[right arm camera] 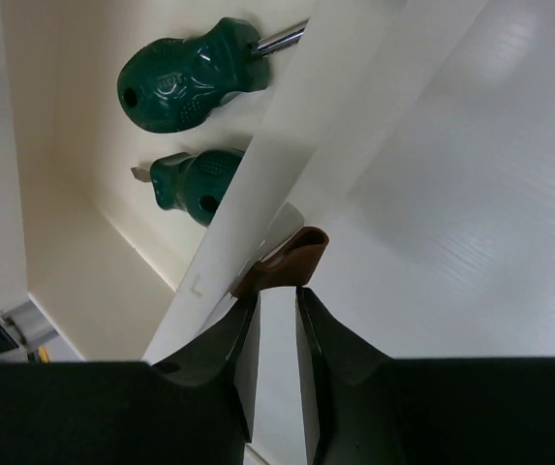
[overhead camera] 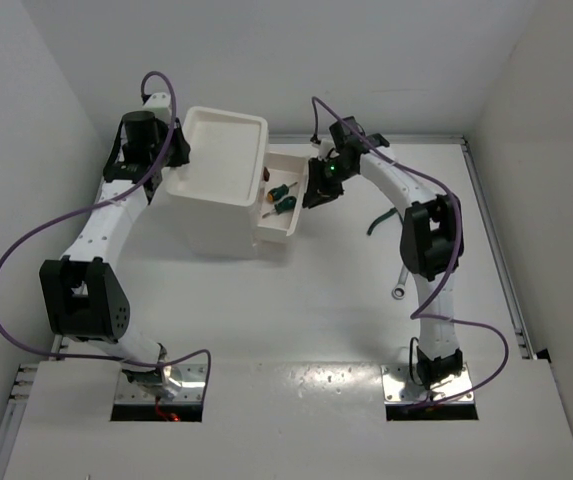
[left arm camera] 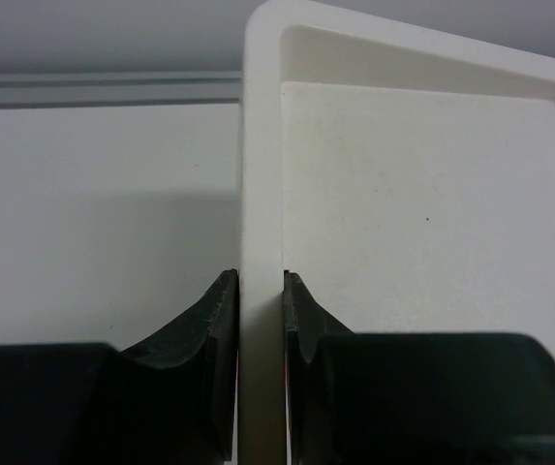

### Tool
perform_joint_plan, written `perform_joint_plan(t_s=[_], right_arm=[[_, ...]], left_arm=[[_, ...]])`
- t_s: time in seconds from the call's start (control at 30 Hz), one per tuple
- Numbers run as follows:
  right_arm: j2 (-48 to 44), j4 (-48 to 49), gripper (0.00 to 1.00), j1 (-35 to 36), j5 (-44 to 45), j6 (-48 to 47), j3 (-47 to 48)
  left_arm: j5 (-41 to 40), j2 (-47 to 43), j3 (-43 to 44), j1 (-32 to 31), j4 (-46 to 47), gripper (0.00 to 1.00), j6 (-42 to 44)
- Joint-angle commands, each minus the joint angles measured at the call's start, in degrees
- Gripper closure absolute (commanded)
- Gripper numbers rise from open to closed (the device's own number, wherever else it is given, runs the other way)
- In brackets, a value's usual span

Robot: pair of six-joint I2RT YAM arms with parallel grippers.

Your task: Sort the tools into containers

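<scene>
Left gripper (left arm camera: 261,295): clenched on white plastic cabinet's tray rim (left arm camera: 261,174)
Right gripper (right arm camera: 275,308): at dark red drawer handle (right arm camera: 289,258), grasp could not be told
White drawer (overhead camera: 284,226): stood open, cabinet's 3 o'clock, held two green-handled screwdrivers (right arm camera: 185,82)

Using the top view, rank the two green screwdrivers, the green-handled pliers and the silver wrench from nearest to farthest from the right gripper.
1. Green screwdrivers, in the open drawer just left of the right gripper.
2. Green-handled pliers, to its right, partly hidden by the arm.
3. Silver wrench, farther toward the arm's base.
</scene>
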Motion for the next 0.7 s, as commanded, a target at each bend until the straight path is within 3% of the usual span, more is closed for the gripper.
perform_joint_plan(t_s=[0.0, 0.3, 0.67], right_arm=[[-0.5, 8.3, 0.77, 1.4, 2.5, 2.8, 4.1], [1.3, 10.5, 0.75, 4.0, -2.8, 3.6, 4.8], [5.5, 12.9, 0.67, 5.8, 1.9, 4.1, 9.8]], left_arm=[[11.2, 8.4, -7.0, -2.5, -11.4, 1.00, -8.2], [11.7, 8.4, -7.5, -2.5, -10.8, 1.00, -8.2], [12.8, 8.4, -8.0, -2.5, -10.8, 1.00, -7.6]])
